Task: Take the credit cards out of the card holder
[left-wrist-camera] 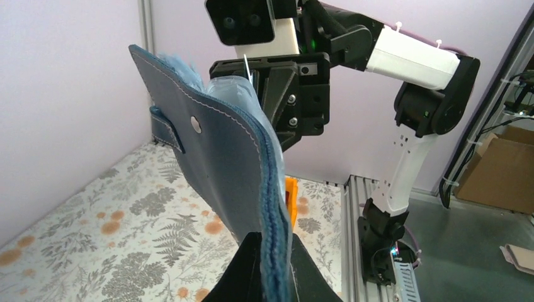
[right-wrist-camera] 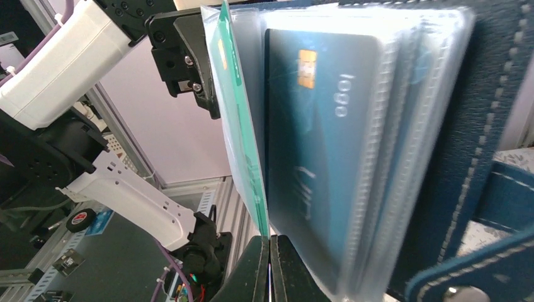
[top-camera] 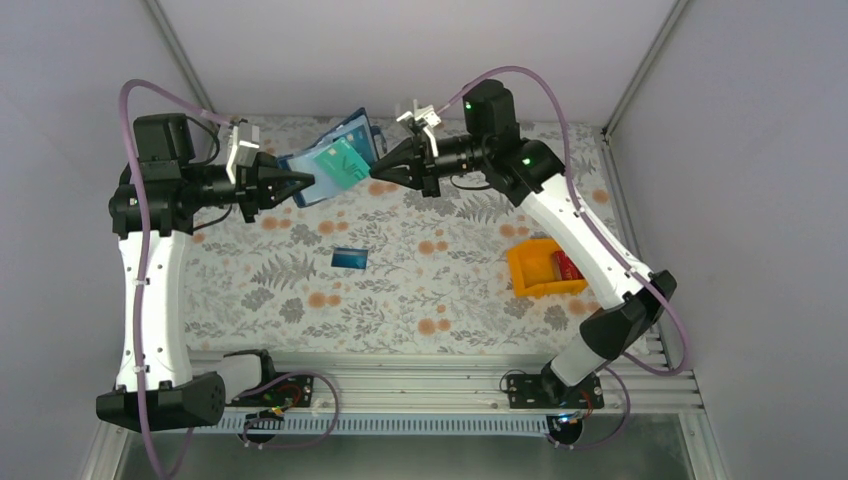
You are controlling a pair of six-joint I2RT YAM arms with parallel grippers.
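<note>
My left gripper (top-camera: 305, 181) is shut on the edge of the blue card holder (top-camera: 358, 130) and holds it open in the air over the back of the table. In the left wrist view, the holder's navy outside (left-wrist-camera: 214, 163) rises from between my fingers. My right gripper (top-camera: 375, 172) is shut on the edge of a teal-green card (top-camera: 335, 165) that sticks out of the holder. In the right wrist view, the teal-green card (right-wrist-camera: 242, 126) runs down into the closed jaws of that gripper (right-wrist-camera: 269, 242). A blue card (right-wrist-camera: 321, 126) sits in a clear pocket of the holder (right-wrist-camera: 485, 157).
Another blue card (top-camera: 349, 258) lies flat on the floral table mat. An orange bin (top-camera: 528, 278) stands at the right with a red card (top-camera: 566, 265) in it. The bin also shows in the left wrist view (left-wrist-camera: 290, 201). Aluminium rails run along the near edge.
</note>
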